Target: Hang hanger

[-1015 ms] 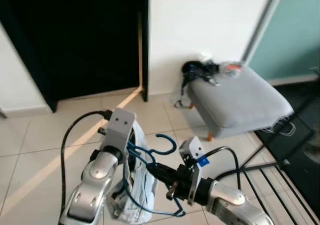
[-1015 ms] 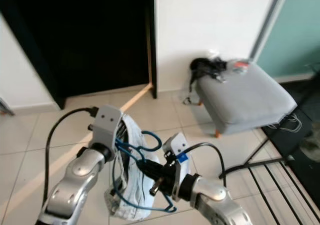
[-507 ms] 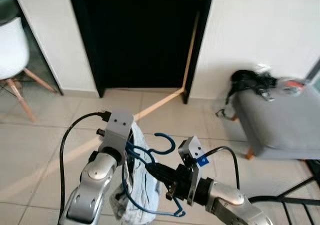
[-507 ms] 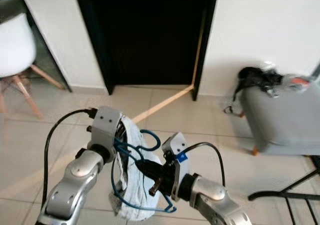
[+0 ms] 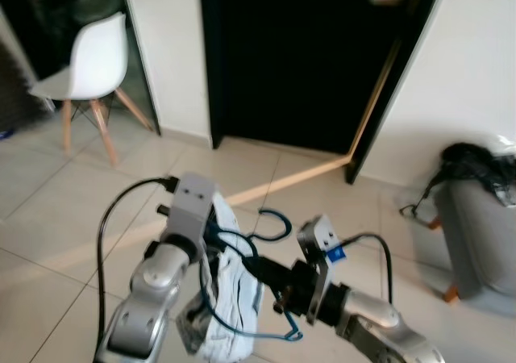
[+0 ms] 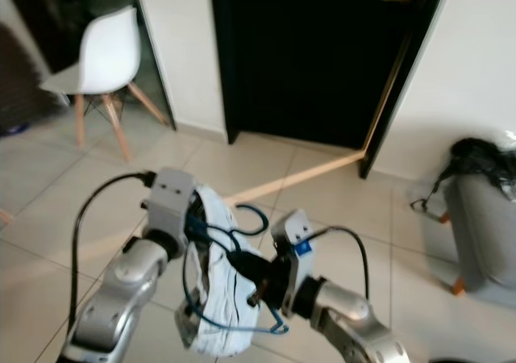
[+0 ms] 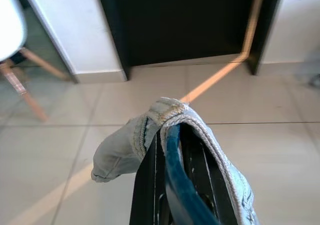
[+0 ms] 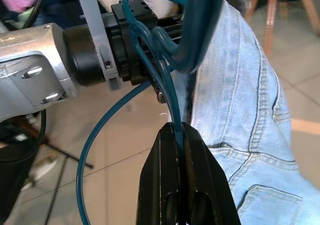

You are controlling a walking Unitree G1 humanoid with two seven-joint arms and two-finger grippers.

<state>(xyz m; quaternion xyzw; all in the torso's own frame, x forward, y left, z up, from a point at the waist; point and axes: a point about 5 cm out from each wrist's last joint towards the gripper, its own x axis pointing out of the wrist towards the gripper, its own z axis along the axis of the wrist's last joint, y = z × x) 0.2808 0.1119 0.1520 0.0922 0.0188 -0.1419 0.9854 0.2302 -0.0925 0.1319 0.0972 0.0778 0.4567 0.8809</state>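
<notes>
A blue wire hanger (image 5: 272,218) with a light denim garment (image 5: 235,299) draped over it hangs low in front of me, held by both arms. My left gripper (image 7: 171,134) is shut on the hanger's blue bar (image 7: 176,187), with denim (image 7: 150,122) folded over its fingers. From the right, my right gripper (image 8: 178,131) is shut on the hanger's thin wire (image 8: 167,92), just beside the left wrist (image 8: 35,70). The hook (image 6: 251,215) points up between the two wrists.
A dark closed door (image 5: 306,56) lies ahead, with a white chair on wooden legs (image 5: 90,60) to its left. A grey ottoman (image 5: 484,230) with a black tangle on it (image 5: 472,160) stands at the right. Pale tiled floor (image 5: 64,185) is underfoot.
The camera has swung left: the chair has come into view and the ottoman has slid to the right edge. Both grippers keep the same hold on the hanger.
</notes>
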